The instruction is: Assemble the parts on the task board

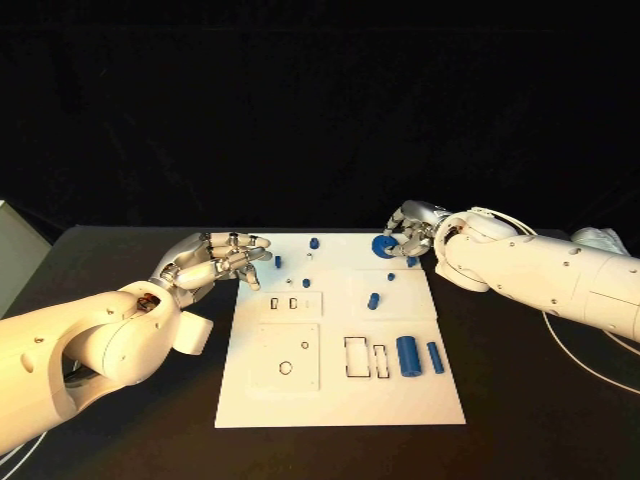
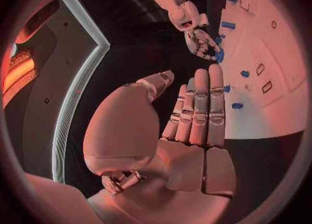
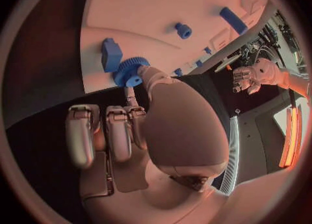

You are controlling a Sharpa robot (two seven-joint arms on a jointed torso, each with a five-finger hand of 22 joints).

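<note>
At task board [image 1: 335, 390] far corner, right hand [image 1: 410, 232] pinching toothed blue gear [image 3: 130, 71], left hand [image 1: 219, 262] empty, fingers apart

Matt plastics and brushed metal on a dull black desk

The task board [image 1: 342, 395] looks like smooth, matt white plastic, its cut-outs crisp-edged. The parts [image 1: 407, 353] read as matt blue plastic; the blue gear [image 3: 130, 71] has a finely toothed rim. Each robot hand, left [image 1: 216, 260] and right [image 1: 411, 229], looks like silvery metal with a satin sheen, smooth on the finger segments. The arm shells [image 1: 580, 280] look like glossy white plastic, catching soft highlights. The desk [image 1: 118, 250] is matt black, without reflections.
</note>
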